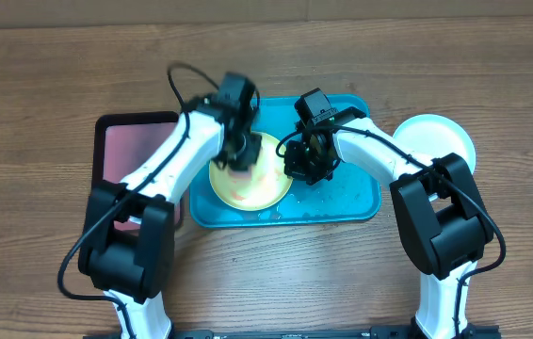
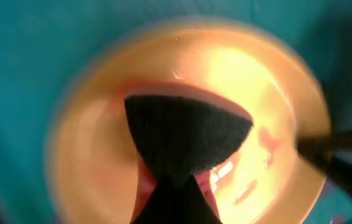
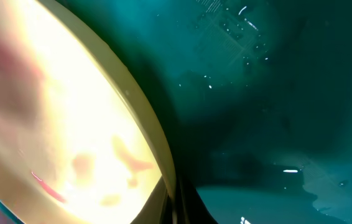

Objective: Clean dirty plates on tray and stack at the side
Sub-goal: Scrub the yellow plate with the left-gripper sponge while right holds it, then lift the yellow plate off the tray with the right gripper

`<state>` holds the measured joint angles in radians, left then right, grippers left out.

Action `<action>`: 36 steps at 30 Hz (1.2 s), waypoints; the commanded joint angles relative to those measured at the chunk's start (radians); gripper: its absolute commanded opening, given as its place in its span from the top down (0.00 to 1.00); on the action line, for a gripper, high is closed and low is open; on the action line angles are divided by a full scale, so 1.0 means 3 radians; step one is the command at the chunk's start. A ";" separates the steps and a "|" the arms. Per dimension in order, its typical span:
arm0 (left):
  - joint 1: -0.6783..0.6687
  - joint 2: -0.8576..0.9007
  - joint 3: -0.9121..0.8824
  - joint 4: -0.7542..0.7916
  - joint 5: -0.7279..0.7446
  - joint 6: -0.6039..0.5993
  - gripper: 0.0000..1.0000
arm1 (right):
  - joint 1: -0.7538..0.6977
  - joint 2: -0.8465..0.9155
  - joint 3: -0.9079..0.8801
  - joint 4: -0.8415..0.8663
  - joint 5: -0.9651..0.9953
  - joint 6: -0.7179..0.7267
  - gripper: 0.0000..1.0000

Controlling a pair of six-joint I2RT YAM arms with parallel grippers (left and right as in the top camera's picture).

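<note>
Plate: round yellow-green plastic plate (image 1: 252,188), smeared red, lying in the left part of the large turquoise plastic tray (image 1: 351,202).
Handling: probably light, stiff and slick when wet; the raised rim is the best place to grip.
Left gripper (image 1: 240,151): closed on a black sponge pad (image 2: 185,134) that is held above the plate.
Right gripper (image 1: 306,165): seemingly nipping the plate's right rim, though the view is blurred.
Nearby: round white plastic plate (image 1: 436,137) to the right of the tray; black-rimmed pinkish tray (image 1: 130,141) to the left.
Obstruction: both arms crowd the plate.

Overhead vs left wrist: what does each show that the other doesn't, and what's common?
Only overhead: left arm and right arm whole, a round white plastic plate on the wooden table, a black-rimmed tray with pinkish inside. Only left wrist: a dark fuzzy wedge-shaped sponge, close up. Both: the round yellow-green plastic plate, red-smeared, in the large turquoise-blue rectangular plastic tray.
</note>
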<state>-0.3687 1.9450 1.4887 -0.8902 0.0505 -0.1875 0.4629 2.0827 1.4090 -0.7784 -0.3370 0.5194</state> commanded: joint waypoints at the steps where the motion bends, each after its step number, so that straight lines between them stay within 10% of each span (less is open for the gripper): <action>1: 0.0000 -0.0015 0.0627 -0.0238 -0.0579 -0.0404 0.96 | -0.0056 0.0048 0.0015 0.0008 0.0088 0.0015 0.96; 9: 0.0000 -0.0010 0.0908 -0.0429 -0.0526 -0.0451 0.96 | -0.0158 -0.0281 0.0020 -0.0056 0.0205 -0.0188 0.96; 25: 0.0009 -0.0010 0.0749 -0.0472 -0.0518 -0.0626 0.96 | -0.0089 -0.1518 0.0020 -0.0894 0.2743 0.0025 0.96; 36: 0.0006 -0.0010 0.0746 -0.0473 -0.0523 -0.0624 0.96 | 0.0830 -0.1687 0.0020 -0.1391 0.4893 0.0718 0.96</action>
<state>-0.3687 1.9453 1.7191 -1.0325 -0.0948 -0.3534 0.6411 1.6054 1.4052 -1.1660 0.8249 0.6128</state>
